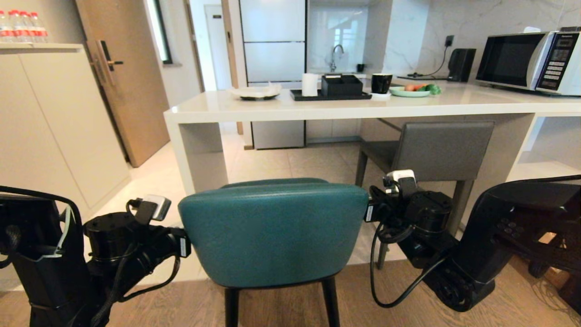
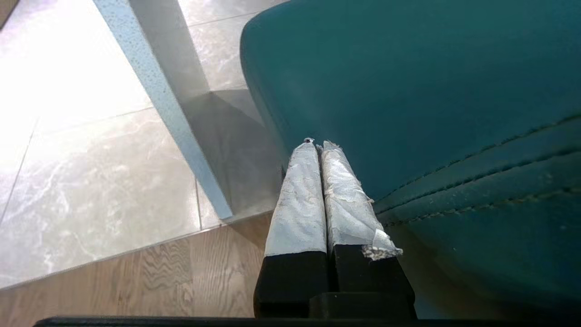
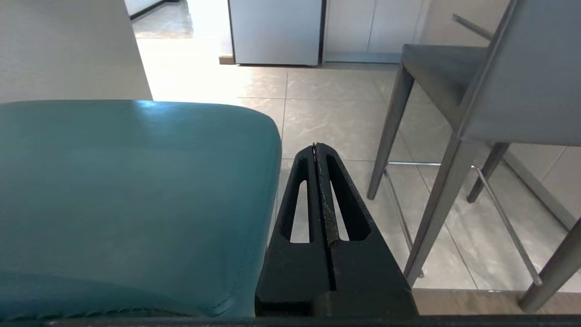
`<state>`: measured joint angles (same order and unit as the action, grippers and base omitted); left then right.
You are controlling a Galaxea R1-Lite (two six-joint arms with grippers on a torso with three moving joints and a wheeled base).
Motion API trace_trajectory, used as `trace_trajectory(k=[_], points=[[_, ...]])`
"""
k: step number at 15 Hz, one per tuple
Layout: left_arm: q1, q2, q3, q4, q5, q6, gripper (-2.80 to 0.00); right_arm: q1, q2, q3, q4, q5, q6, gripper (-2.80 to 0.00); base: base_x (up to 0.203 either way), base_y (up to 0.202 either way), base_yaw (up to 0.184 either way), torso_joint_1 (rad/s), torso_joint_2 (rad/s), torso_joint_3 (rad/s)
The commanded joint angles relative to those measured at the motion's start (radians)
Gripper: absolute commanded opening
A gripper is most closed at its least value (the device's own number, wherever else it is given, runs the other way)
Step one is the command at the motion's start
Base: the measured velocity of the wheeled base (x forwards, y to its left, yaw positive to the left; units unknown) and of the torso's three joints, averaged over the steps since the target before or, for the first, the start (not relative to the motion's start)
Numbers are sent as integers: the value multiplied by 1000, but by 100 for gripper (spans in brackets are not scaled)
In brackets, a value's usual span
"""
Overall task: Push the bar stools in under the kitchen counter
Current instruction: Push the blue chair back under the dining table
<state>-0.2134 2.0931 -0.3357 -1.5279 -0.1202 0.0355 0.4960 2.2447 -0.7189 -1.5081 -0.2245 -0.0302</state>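
Note:
The teal bar stool (image 1: 272,236) stands right in front of me, its rounded back toward me, short of the kitchen counter (image 1: 345,109). The grey bar stool (image 1: 435,150) stands further right, its seat partly under the counter top. My left gripper (image 2: 316,145) is shut, its taped fingertips against the left side of the teal stool (image 2: 408,91). My right gripper (image 3: 315,147) is shut too, close beside the right edge of the teal stool (image 3: 136,190) with nothing between its fingers. In the head view both wrists flank the stool's back and the fingers are hidden.
The counter's white side panel (image 1: 199,154) stands left of the teal stool. On the counter top are a black tray (image 1: 331,94), a plate (image 1: 254,93), a mug (image 1: 381,83) and a microwave (image 1: 531,61). A wooden door (image 1: 122,77) and a cabinet (image 1: 54,127) are at the left.

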Motion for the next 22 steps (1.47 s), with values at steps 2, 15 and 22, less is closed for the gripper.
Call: trace_trajectory(k=[2, 15, 22], points=[[-20, 13, -5, -2, -1, 6, -280, 0, 3, -13, -12, -1, -2, -280, 0, 0, 0, 0, 0, 0], [-57, 12, -5, -2, 2, 7, -280, -1, -9, -42, 3, -3, -16, -280, 160, 0, 2, 3, -2, 2], [-96, -60, 71, -2, 7, 6, -280, 36, -60, 2, -7, -6, -29, -280, 0, 0, 0, 0, 0, 0]])
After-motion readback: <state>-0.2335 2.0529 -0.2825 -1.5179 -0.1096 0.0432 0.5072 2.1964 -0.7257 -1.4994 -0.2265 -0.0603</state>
